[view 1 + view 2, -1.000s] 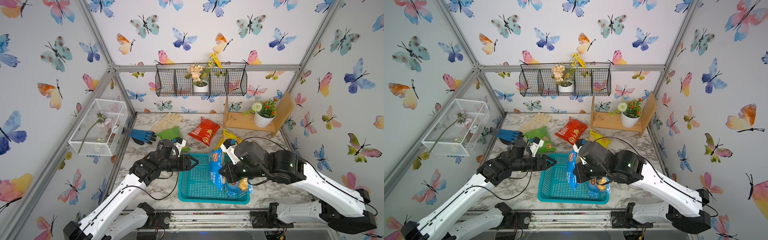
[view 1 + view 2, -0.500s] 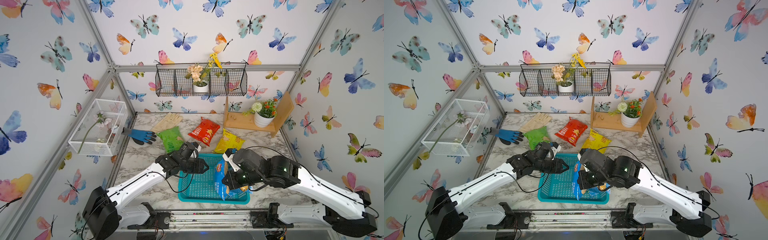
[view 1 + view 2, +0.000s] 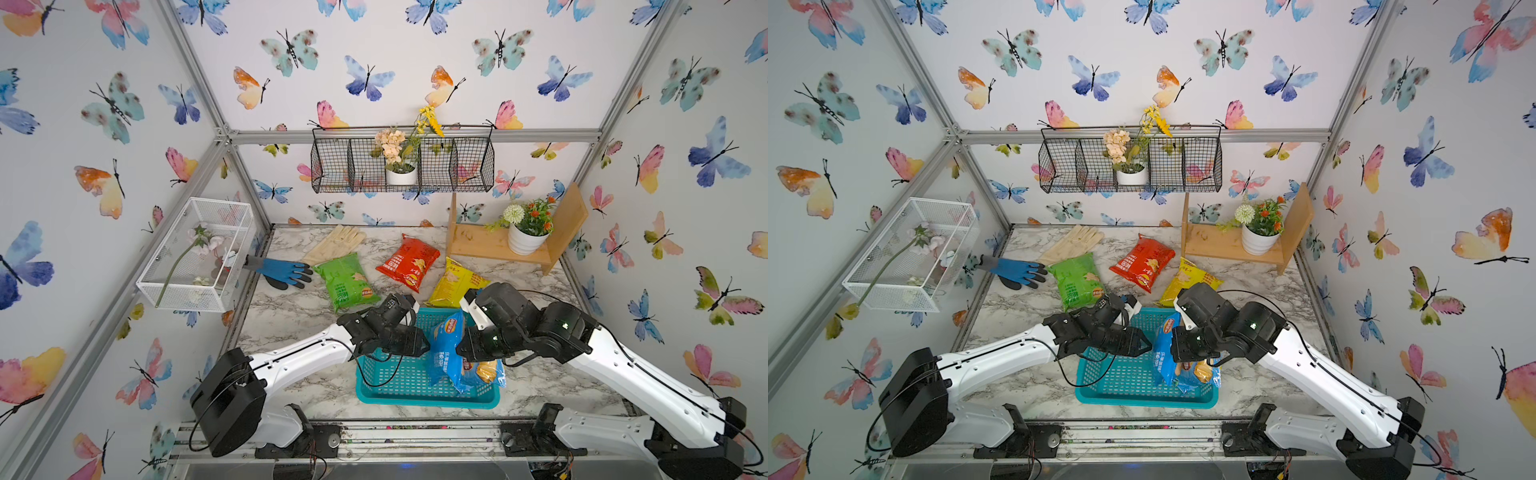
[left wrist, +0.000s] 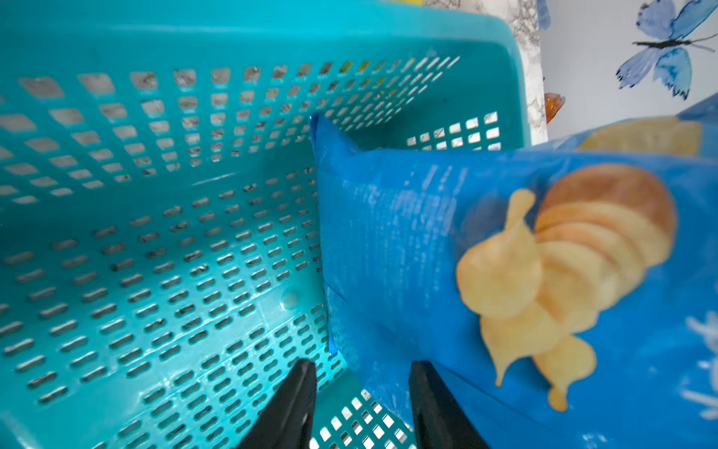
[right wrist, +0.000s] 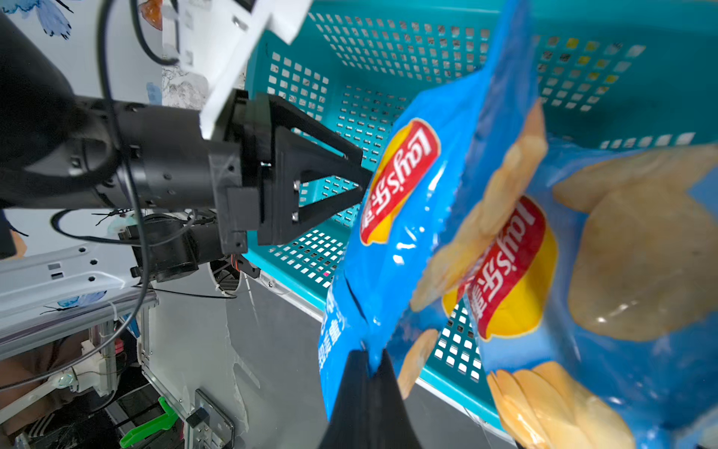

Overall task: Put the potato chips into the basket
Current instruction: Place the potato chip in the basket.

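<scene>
Right gripper (image 5: pixel 367 373): jaws pinched tight on the edge seam of the light blue bag (image 3: pixel 446 349), which hangs upright over the right half of the basket (image 3: pixel 415 401). Its lower end is inside the walls; I cannot tell whether it touches the floor.

Left gripper (image 3: pixel 424 345): over the basket's middle, jaws partway apart and holding nothing, tips right against the hanging bag's face in the right wrist view.

Second blue bag (image 3: pixel 486 370): already lying in the basket, under and beside the hanging one.

Step in hand, as I read it: setting down the light blue bag.
- Lower until the bag's weight sits on the floor or on the second blue bag, then let go. A release from height would likely tip it over the near rim.
- Lean it toward the open left half of the basket so it falls flat and leaves room.
- The left fingers could steady the bag's face, but should be clear of it before the release.

Not yet in:
- green bag (image 3: pixel 345 280)
- red bag (image 3: pixel 409 262)
- yellow bag (image 3: pixel 455 282), just behind the far rim

In the way:
- The blue glove (image 3: pixel 286 272) lies beside the green bag and the beige glove (image 3: pixel 336 243) behind it; neither should be taken.
- The wooden shelf (image 3: pixel 490 245) with its potted plant (image 3: pixel 525 241) stands near the yellow bag.
- Both arms crowd the basket.
</scene>
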Tool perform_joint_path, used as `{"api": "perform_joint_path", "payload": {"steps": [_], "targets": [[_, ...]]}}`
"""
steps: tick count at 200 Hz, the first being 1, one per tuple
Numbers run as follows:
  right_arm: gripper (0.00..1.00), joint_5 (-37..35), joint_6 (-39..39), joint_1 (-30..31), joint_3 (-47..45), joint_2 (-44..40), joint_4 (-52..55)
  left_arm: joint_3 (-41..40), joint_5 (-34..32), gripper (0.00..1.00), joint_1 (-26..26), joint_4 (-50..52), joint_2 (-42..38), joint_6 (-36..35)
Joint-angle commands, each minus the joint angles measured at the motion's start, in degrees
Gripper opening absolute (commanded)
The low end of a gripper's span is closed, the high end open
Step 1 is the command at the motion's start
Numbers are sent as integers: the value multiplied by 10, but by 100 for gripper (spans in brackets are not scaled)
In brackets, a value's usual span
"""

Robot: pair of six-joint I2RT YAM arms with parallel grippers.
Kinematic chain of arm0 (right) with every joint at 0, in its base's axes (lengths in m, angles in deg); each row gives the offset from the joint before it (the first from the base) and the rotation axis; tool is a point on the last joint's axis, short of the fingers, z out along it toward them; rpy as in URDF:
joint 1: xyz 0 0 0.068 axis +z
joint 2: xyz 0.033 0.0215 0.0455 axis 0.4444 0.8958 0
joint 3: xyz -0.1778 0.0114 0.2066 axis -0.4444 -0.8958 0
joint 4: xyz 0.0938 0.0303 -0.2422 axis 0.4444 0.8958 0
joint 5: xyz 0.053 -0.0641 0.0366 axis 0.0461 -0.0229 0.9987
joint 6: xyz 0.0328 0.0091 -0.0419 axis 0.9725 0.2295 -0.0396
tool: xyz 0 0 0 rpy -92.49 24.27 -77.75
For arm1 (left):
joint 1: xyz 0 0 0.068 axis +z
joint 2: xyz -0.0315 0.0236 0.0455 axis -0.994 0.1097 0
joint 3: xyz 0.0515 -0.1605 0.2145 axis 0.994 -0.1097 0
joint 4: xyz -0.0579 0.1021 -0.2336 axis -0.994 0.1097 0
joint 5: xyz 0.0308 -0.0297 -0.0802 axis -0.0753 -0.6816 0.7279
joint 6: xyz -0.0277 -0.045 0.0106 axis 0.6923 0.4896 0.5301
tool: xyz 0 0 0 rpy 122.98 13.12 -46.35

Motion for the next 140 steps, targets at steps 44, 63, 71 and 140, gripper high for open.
{"api": "perform_joint_path", "payload": {"steps": [44,63,71,140], "targets": [[18,-20,-51,-16,6,-1,37,-14,-11,44,-20,-44,41,12],[29,-32,-54,-16,22,-5,49,-14,-8,43,-26,-53,53,15],[33,-39,-56,-16,30,-6,57,-14,-7,43,-28,-57,57,17],[51,-118,-80,-16,117,-5,124,-4,-30,48,-31,-33,53,20]]}}
